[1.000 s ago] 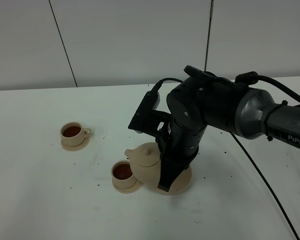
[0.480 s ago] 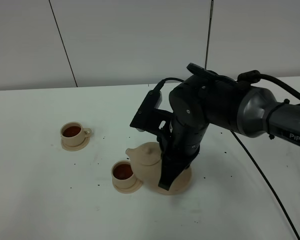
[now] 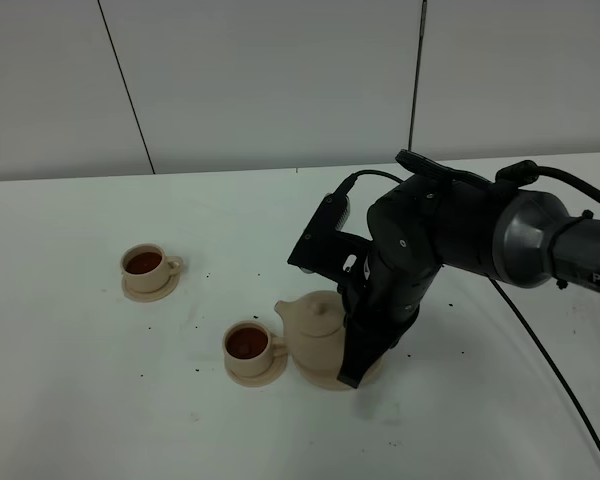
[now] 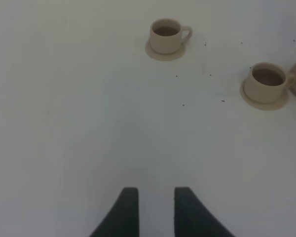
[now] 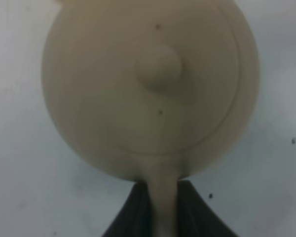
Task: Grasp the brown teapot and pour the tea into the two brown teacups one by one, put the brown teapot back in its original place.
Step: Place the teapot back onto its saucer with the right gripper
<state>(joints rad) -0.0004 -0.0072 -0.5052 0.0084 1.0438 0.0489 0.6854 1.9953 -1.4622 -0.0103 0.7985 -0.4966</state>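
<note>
**Right gripper clamped on the teapot handle, both cups filled**

The right gripper [image 5: 162, 210], seen from its own wrist camera, has its two dark fingers [image 5: 138, 210] pressed against either side of the loop handle [image 5: 161, 197] of the squat, round, beige-tan ceramic teapot [image 3: 320, 338], so the jaws grasp the handle. In that view the teapot fills most of the frame from above, its knobbed lid [image 5: 159, 65] facing the lens. In the high exterior view the black right arm [image 3: 420, 250] bends down over the teapot from the right and hides the handle side; the short spout [image 3: 283, 311] points left. A sliver of flat beige-tan saucer [image 3: 372, 372] shows beneath the teapot at its right edge; whether the pot rests on it or hangs just above cannot be told.

Just left of the teapot stands the near small beige-tan ceramic teacup [image 3: 247, 343] on its small round saucer [image 3: 255, 374], holding dark reddish liquid. The far matching teacup [image 3: 145, 265], also filled, stands on its own saucer [image 3: 145, 290] well apart, farther left and back on the white table [image 3: 80, 400]. Dark specks are scattered on the tabletop.

The left gripper [image 4: 151, 210] hovers over bare table, its two dark fingers apart with nothing between them.
</note>
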